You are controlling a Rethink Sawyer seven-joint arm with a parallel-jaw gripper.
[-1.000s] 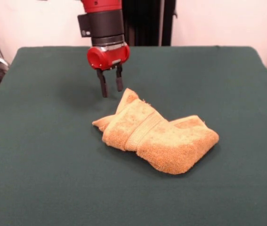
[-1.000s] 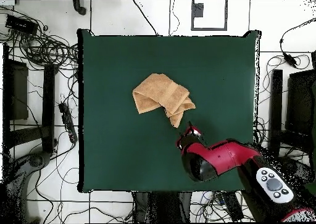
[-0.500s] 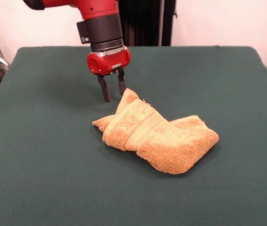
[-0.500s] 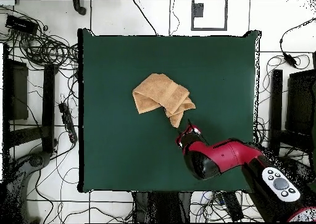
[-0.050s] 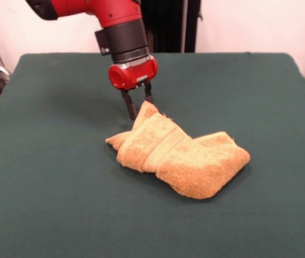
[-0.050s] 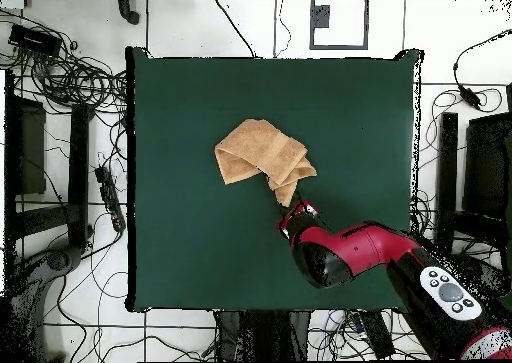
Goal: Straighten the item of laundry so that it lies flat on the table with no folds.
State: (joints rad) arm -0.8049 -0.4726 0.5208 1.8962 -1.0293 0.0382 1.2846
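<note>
From my station I saw the towel [image 5: 179, 156] lying near the middle of the table [image 5: 55, 177], a nubby orange-tan terry bundle folded over itself, a flat woven band crossing its top layer. The table's cover was matte dark green felt. My gripper [image 5: 140, 107] had its two thin black fingers [image 5: 129, 106] spread apart, straddling the towel's raised pointed corner.

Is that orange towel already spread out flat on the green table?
No, the towel sits bunched in thick folds on the table, with one corner poking up by the open pincer.
</note>
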